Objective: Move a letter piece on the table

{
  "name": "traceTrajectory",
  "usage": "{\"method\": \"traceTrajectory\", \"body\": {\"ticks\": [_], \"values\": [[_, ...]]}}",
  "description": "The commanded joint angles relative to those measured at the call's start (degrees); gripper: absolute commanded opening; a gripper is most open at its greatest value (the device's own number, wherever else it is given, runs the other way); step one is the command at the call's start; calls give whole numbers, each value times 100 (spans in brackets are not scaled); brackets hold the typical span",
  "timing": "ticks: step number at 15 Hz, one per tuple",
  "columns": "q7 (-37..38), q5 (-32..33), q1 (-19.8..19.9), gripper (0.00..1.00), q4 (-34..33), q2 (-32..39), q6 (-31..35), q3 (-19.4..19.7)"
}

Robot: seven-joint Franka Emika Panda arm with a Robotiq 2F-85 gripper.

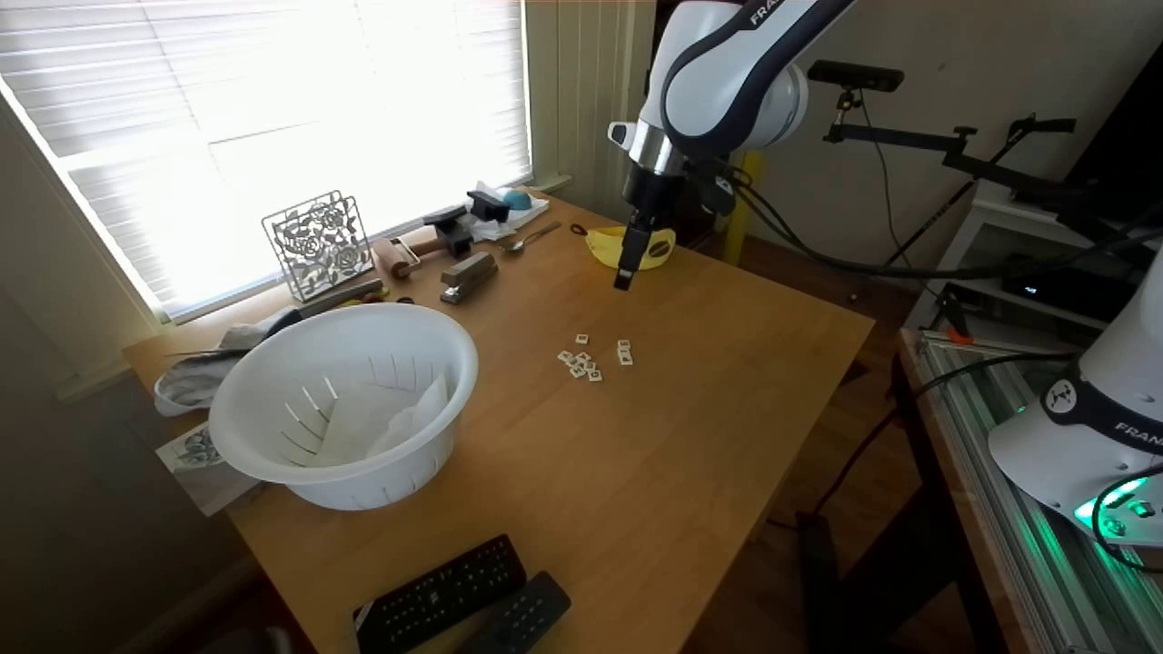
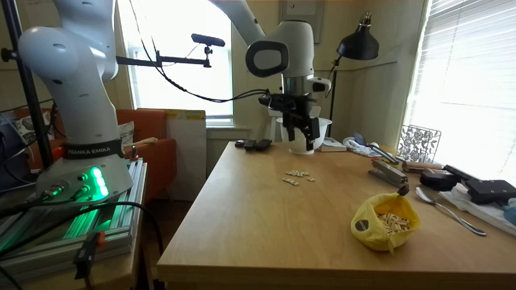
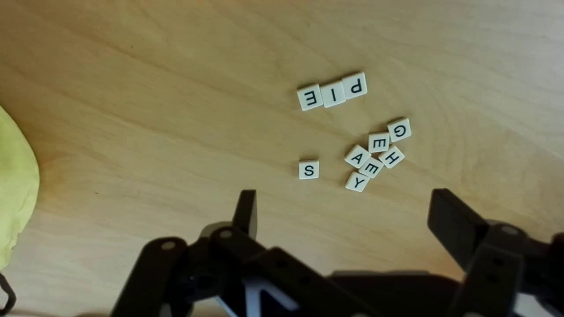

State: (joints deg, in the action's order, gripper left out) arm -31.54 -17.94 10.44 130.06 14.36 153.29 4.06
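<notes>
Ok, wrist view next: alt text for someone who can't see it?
Open, empty pincer above a light-brown wooden table. Farther up the picture are a row of three letter tiles spelling PIE upside down, a lone S tile and a cluster of six tiles. A yellow pouch is cut off by the left edge.

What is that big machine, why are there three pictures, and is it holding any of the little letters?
It's a robot arm, steered by a person. Its gripper is like a hand with two fingers. Two pictures are snapped from different spots outside the robot; the third is snapped from its wrist, looking down, so the fingers look big. On the table lie letter tiles: three in a row spell PIE, upside down in the wrist view; the S tile sits alone; a bunch of six lies nearby. A yellow pouch holds more tiles, and a white bowl stands there too. The gripper holds nothing: its fingers are apart.
</notes>
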Motion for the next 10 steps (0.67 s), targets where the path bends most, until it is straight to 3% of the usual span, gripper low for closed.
{"method": "traceTrajectory", "body": {"ticks": [1, 4, 5, 8, 10], "values": [[4, -22, 202, 100, -149, 353, 354, -244], [-7, -27, 347, 97, -258, 656, 659, -446], [-2, -17, 410, 79, -302, 761, 735, -520], [42, 36, 595, 64, -445, 1076, 951, -722], [67, 64, 728, 48, -553, 1262, 1080, -860]]}}
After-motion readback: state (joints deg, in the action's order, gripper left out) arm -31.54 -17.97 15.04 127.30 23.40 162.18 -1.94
